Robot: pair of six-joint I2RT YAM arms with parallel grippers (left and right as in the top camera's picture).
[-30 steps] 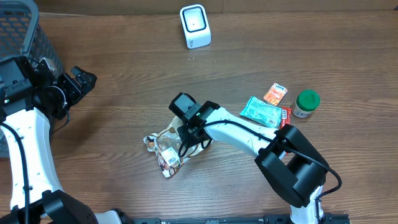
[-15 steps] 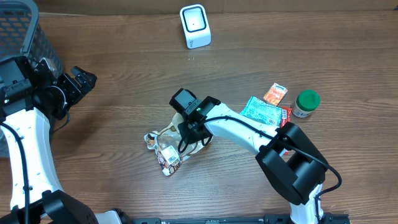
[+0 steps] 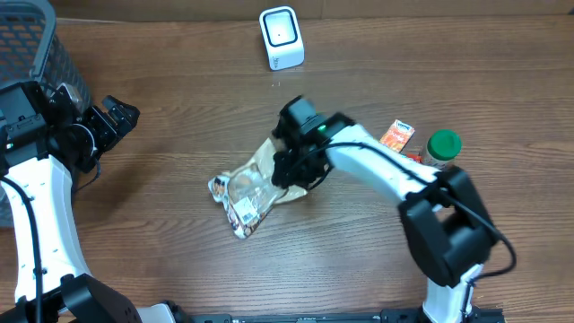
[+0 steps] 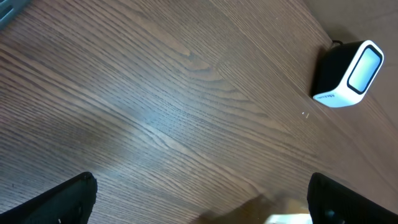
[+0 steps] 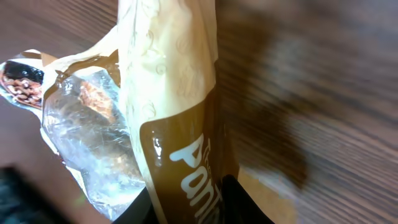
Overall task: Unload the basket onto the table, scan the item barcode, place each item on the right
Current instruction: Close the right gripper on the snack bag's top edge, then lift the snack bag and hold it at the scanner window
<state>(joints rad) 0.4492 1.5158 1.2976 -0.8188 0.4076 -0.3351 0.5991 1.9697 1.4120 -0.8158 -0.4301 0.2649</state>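
Overhead looks straight down on table (image 3: 179, 108); left wrist shares scanner (image 4: 348, 74); right wrist close on bag (image 5: 168, 81).

I see the snack bag (image 5: 168, 93) in cream with a brown band, white lettering and a clear window. At twelve o'clock, a white barcode scanner (image 3: 282, 38); at three, a green-lidded jar (image 3: 442, 148) and an orange packet (image 3: 396, 135). The table (image 3: 179, 99) is dark brown woodgrain.
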